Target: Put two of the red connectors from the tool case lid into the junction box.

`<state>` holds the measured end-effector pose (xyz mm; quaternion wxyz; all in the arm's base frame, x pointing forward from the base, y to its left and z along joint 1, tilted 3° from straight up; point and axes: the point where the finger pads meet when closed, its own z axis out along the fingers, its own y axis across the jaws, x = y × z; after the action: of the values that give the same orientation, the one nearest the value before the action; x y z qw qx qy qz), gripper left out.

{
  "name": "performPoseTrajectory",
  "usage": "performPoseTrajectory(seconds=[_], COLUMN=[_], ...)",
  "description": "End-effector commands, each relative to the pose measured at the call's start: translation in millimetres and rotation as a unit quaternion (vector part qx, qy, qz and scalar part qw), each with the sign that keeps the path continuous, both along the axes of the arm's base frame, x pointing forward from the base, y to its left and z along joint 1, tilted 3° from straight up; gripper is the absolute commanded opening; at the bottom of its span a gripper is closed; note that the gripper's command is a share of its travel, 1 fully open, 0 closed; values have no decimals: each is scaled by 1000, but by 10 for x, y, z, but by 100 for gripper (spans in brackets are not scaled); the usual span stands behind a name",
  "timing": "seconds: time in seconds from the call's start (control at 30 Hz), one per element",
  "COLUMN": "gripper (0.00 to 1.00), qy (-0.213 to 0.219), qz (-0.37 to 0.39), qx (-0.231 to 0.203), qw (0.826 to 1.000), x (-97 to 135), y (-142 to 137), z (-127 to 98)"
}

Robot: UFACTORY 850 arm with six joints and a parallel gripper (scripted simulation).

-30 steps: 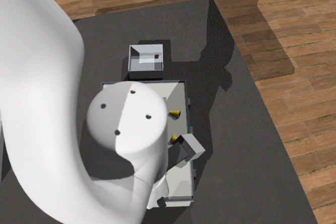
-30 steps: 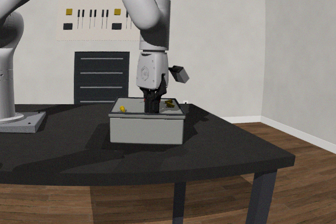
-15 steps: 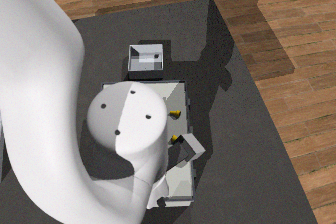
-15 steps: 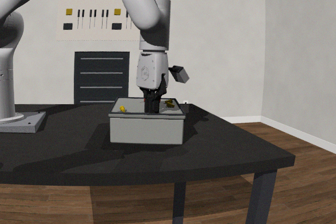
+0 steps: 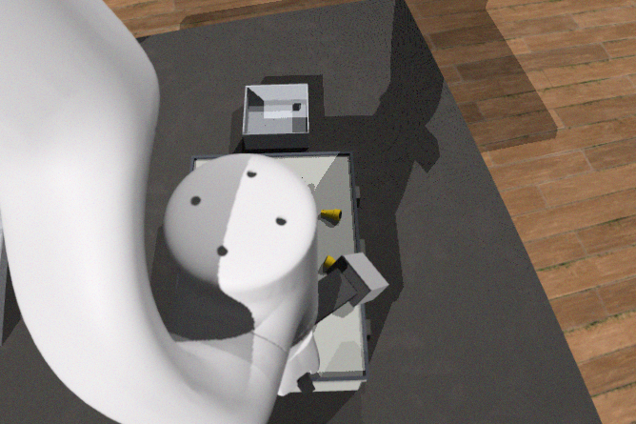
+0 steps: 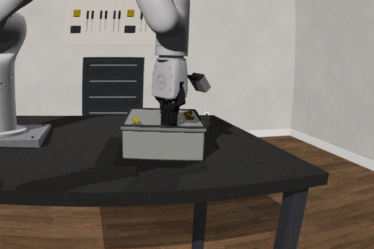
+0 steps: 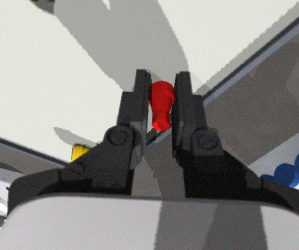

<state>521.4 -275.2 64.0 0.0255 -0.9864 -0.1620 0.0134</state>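
Observation:
My gripper [image 7: 161, 90] is shut on a red connector [image 7: 160, 105], which sits between the two black fingertips in the wrist view. The fingers reach down to the lid of the tool case [image 6: 163, 137] near its front edge [image 6: 168, 118]. The arm hides the gripper and the red connector in the overhead view. The steel junction box [image 5: 276, 110] stands open behind the case, with only a small dark spot on its floor. Two yellow connectors [image 5: 330, 213] [image 5: 328, 261] lie on the right part of the lid. Another yellow connector [image 6: 136, 121] lies at the lid's left.
Blue round things show at the right edge of the wrist view. A yellow connector [image 7: 80, 152] shows at the left behind the finger. The wrist camera block [image 5: 364, 277] sticks out over the case's right edge. The arm's base [image 6: 20, 135] stands at the table's left.

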Motion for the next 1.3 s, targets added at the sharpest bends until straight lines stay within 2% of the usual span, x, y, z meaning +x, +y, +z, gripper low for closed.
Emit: performPoseTrajectory(seconds=[0.0,0.33,0.53,0.93,1.27], gripper=[2,2,2,2,2], qy=[-1,-1,-1,-1,-1], qz=[0,0,0,0,0], qx=[0,0,0,0,0], qw=[1000,1000,1000,1000,1000], x=[6,8,11,28,30], y=[-3,-5,-10,-33,-35], z=[8,41,154,655,707])
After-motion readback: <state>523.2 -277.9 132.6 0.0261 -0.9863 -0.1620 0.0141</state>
